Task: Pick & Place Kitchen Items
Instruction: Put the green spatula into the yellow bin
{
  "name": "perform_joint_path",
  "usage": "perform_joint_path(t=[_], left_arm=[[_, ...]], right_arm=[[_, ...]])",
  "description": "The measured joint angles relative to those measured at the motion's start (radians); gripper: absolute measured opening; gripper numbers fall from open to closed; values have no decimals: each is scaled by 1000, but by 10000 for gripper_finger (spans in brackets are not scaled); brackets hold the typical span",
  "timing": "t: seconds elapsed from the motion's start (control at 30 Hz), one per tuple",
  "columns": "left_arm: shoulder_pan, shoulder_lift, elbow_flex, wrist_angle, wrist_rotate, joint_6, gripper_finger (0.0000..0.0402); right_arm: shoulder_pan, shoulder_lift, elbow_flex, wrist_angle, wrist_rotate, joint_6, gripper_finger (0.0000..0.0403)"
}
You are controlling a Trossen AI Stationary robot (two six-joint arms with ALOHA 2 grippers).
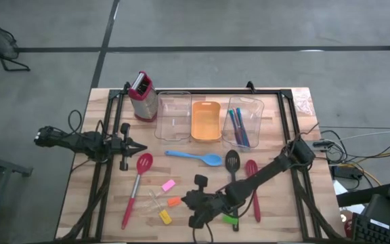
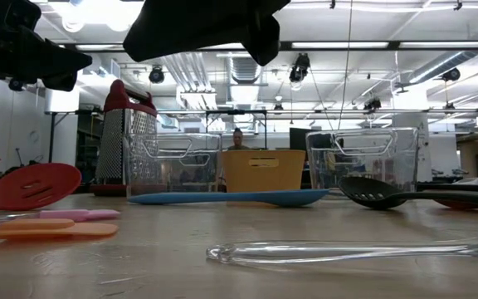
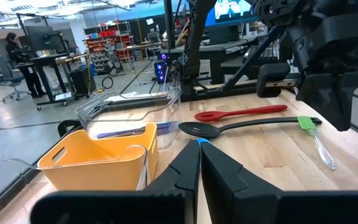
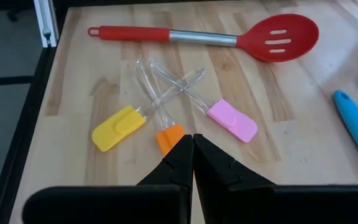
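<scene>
Three clear-handled mini spatulas (image 4: 166,106), yellow, orange, pink, near the table's (image 1: 283,203) front edge, right gripper (image 4: 192,144) pinched shut, empty, left gripper (image 3: 199,151) likewise closed, one slotted red spoon (image 4: 229,37) with steel shaft

Both arms are matte black, built of slim jointed links with thin dark cables alongside (looped near the joints); each ends in two wedge-shaped black fingers (image 4: 213,165).

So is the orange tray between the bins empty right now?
Empty, as far as shown: the high view looks straight into the orange tray and shows only bare orange floor, while the right-hand bin holds blue-handled cutlery.
</scene>
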State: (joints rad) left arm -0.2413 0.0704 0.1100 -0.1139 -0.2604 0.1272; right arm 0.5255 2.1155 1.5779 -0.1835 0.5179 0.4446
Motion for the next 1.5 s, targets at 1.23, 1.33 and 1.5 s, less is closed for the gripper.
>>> perform_joint_path(t=[1.23,1.33,1.5], left_arm=[[0,0,0,0,0,0,21],[0,0,0,0,0,0,20],[0,0,0,0,0,0,19]], right_arm=[[56,-4,6,-385,-269,321,107],[58,-15,6,-391,-286,326,129],[56,-80,6,-388,-279,307,154]])
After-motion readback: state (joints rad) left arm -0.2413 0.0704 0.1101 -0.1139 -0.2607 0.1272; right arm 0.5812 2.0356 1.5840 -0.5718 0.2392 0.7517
